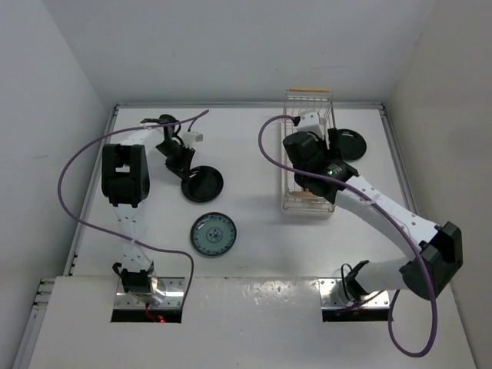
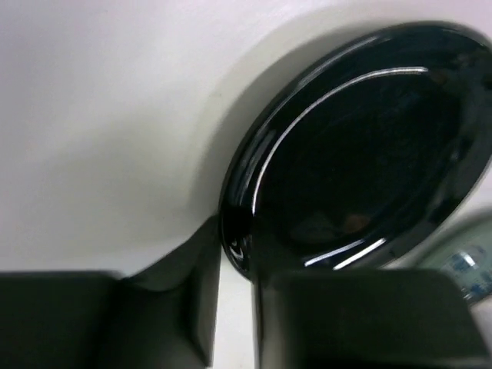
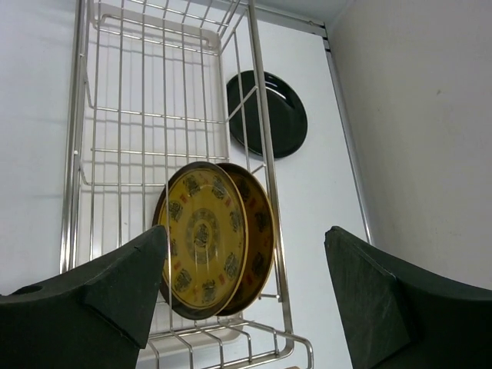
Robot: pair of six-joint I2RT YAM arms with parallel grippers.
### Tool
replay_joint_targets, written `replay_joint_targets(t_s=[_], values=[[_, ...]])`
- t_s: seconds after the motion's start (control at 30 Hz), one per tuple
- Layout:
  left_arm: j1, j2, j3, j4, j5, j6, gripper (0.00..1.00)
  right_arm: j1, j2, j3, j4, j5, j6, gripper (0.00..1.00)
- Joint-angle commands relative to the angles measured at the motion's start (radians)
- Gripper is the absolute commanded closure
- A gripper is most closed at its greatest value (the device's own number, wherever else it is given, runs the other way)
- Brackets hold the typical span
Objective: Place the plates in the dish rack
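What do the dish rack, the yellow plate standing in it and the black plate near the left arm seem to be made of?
The dish rack looks like thin metal wire with a pale, smooth coating, and it has a bare-looking wooden handle. The yellow plate is probably glazed ceramic, given its sheen and printed pattern, though melamine is possible. The black plate is very glossy with sharp white reflections, so glazed ceramic or hard plastic.

We tag the dish rack [image 3: 261, 154] as thin metal wire, smooth, with a light sheen; its handle [image 1: 309, 90] is pale bare wood. 2 black plates: the left one [image 2: 369, 154] is high-gloss with sharp highlights, and the one beside the rack [image 3: 269, 111] is glossy too. The mustard plate [image 3: 204, 238] and teal plate [image 1: 214, 234] look glazed and patterned. The right fingers [image 3: 100, 292] are matt black, slightly grainy. The table [image 1: 254, 154] is smooth matt white.
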Motion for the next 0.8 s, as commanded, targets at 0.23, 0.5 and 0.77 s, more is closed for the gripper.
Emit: replay_joint_targets(t_s=[0.23, 0.5, 0.77], values=[[0.007, 0.02, 0.068, -0.087, 0.219, 0.043, 1.0, 0.016, 0.012, 0.016, 0.098, -0.344, -0.061, 0.16], [-0.037, -0.158, 0.195, -0.195, 0.472, 0.146, 1.0, 0.009, 0.092, 0.004, 0.317, -1.054, -0.029, 0.11], [-0.065, -0.224, 0.286, -0.368, 0.634, 0.313, 1.0, -0.103, 0.316, 0.102, 0.485, -1.312, 0.166, 0.13]])
